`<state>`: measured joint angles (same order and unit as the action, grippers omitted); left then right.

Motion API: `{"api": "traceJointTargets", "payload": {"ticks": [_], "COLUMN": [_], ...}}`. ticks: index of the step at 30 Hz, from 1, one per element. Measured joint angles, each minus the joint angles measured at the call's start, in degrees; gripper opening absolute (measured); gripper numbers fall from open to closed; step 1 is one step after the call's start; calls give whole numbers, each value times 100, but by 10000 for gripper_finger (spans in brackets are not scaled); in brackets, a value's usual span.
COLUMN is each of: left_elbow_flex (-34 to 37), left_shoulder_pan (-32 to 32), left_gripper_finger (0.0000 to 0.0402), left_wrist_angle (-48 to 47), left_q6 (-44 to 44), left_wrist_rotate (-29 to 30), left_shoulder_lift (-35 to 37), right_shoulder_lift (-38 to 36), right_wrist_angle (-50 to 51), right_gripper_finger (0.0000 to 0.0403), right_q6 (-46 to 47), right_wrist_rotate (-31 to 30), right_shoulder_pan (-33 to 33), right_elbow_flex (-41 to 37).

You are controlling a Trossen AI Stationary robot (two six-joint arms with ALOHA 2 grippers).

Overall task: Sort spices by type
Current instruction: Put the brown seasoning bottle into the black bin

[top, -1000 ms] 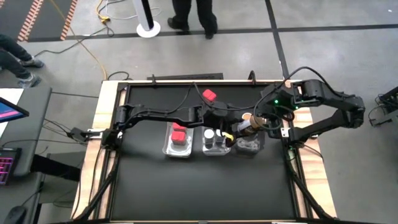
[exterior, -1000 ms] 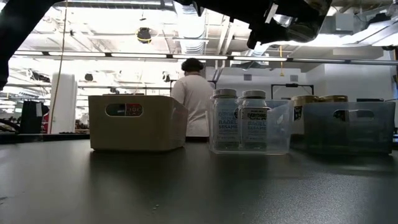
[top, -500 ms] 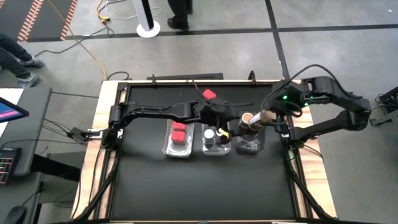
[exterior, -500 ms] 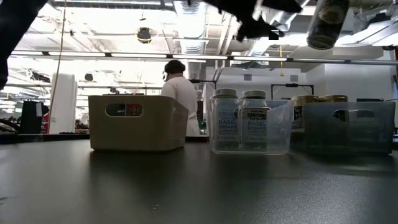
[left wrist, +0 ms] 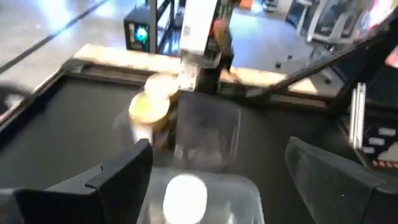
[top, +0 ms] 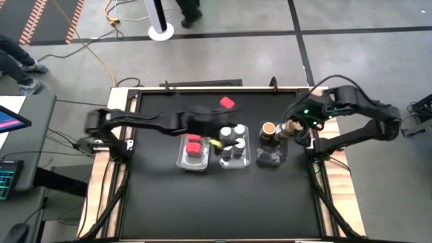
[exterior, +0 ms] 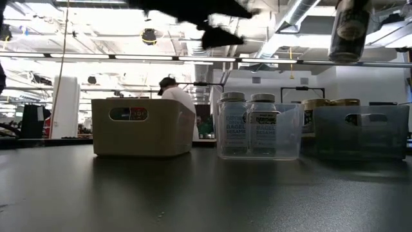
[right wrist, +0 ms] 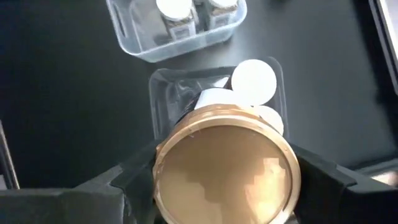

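My right gripper (right wrist: 224, 180) is shut on a tan-lidded spice jar (top: 269, 129), high over the right clear tray (top: 270, 159). In the low view the jar (exterior: 349, 31) hangs upright at the top right. My left gripper (left wrist: 217, 180) stands open above the middle tray (top: 234, 154) of white-lidded jars (top: 233, 133), holding nothing. Two red boxes (top: 194, 144) sit in the left tray (top: 182, 160). One red box (top: 227, 103) lies on the mat farther back. My right gripper pinches the tan-lidded jar between its two fingers (right wrist: 134, 171) on opposite sides, at the lid's rim (right wrist: 159, 163). The wide lid hides how far down the fingers reach. The fingers slant steeply down from the table's right. The jar hangs upright, lid up, clear of the tray.
The right tray (right wrist: 163, 93) under the held jar holds round-topped jars (right wrist: 253, 81). The three trays stand in a row mid-table. Bare black mat (top: 216, 202) lies toward the near edge. A person (exterior: 174, 96) stands in the room behind.
My left gripper has drawn away from the tan-lidded jar and pulled back level toward the table's left, over the middle tray. My right gripper keeps the jar and has rolled, bringing it from slanted to upright above the right tray.
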<state>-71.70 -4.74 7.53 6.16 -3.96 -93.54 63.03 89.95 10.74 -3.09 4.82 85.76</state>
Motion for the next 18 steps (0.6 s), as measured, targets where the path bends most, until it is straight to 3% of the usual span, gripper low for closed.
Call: {"api": "traceJointTargets", "payload": {"ticks": [3, 7, 13, 18], "left_elbow_flex": [1032, 1756, 2118, 2124], "left_shoulder_pan": [-38, -42, -21, -21], "left_gripper_finger": [353, 353, 353, 353], "left_wrist_angle": [450, 513, 140, -465], "left_q6": [19, -31, -140, -348], "left_wrist_rotate": [118, 484, 511, 511], "left_shoulder_lift": [875, 1828, 2691, 2933], "right_shoulder_lift": [198, 432, 654, 672], "right_wrist_angle": [0, -155, -876, -1751], "right_gripper_finger": [302, 302, 302, 302], "right_q6": [302, 647, 1101, 1252], "right_wrist_rotate": [-150, -286, -288, -282], "right_shoulder_pan": [-172, -408, -768, -977], "right_elbow_flex": [0, -174, -1061, -1701]}}
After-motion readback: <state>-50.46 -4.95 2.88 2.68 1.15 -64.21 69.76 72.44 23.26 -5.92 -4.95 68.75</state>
